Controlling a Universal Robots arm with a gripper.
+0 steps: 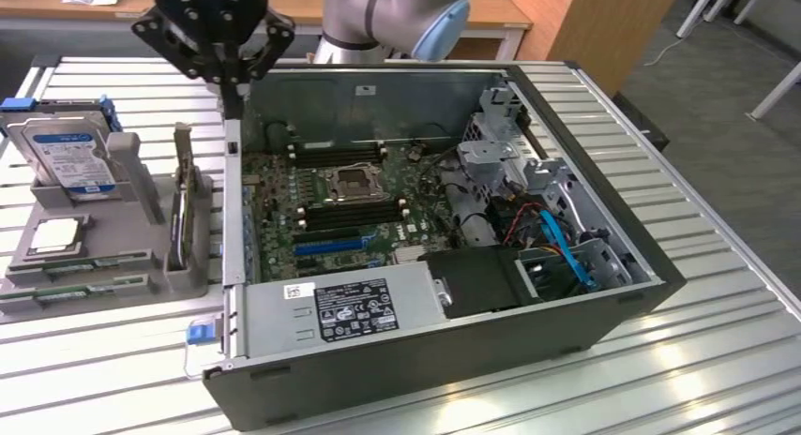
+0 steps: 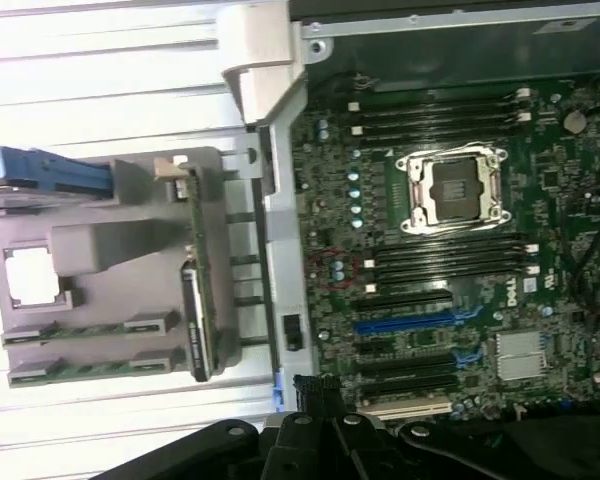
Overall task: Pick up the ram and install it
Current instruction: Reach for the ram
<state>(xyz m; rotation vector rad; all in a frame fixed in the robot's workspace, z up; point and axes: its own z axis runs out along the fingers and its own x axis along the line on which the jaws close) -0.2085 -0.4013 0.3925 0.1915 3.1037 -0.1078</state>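
Ram sticks (image 2: 90, 331): we count two, flat along one edge of the grey holder (image 2: 110, 255); one gripper (image 1: 232, 102) hangs well apart, fingers closed, empty.

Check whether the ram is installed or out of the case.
Out: the ram lies flat in the gray holder beside the case.

You have open computer case (image 1: 414, 374) on slatted tabletop (image 1: 714, 360) | your processor socket (image 1: 352, 182) mid-motherboard (image 1: 278, 205) | hard drive (image 1: 69, 154) upright in grey holder (image 1: 135, 168), exterior view's left | blue cables (image 1: 569, 257) inside case, exterior view's right
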